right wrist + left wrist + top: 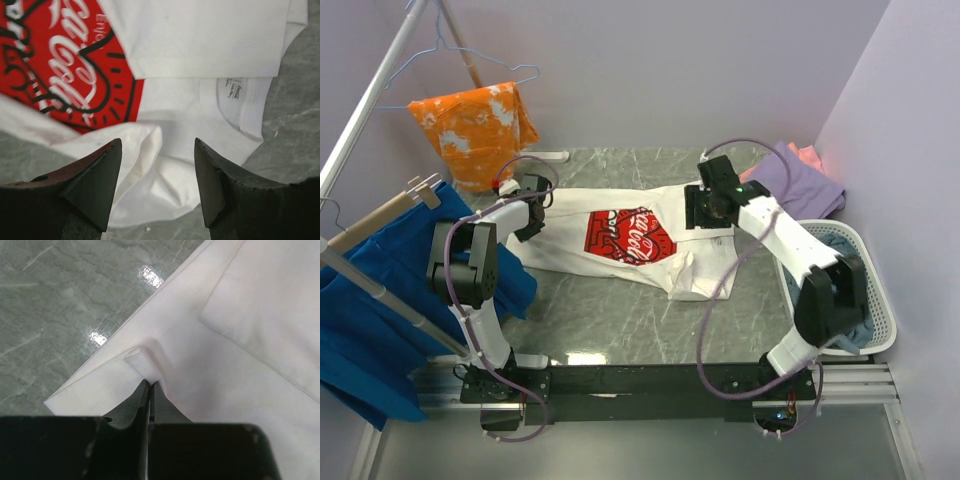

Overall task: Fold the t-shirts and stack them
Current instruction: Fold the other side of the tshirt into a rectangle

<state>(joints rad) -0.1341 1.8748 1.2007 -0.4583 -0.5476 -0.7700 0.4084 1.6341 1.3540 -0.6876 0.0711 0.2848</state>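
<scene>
The white t-shirt (620,235) with its red-and-white print (628,234) lies partly folded on the grey marble table. My left gripper (533,213) is at its left end and is shut on a small pinched fold of its white cloth (145,362). My right gripper (705,208) hovers open over the shirt's right end, with bunched cloth (150,170) and the neck label (232,92) between and beyond its fingers. The purple tee (800,180) and the salmon-pink tee (808,155) lie at the back right. Grey-blue cloth (842,243) sits in the basket.
A white laundry basket (882,300) stands at the right edge beside my right arm. An orange splotched garment (475,125) hangs at the back left. A large blue cloth (380,300) hangs on the rack along the left side. Bare table (620,320) shows in front of the shirt.
</scene>
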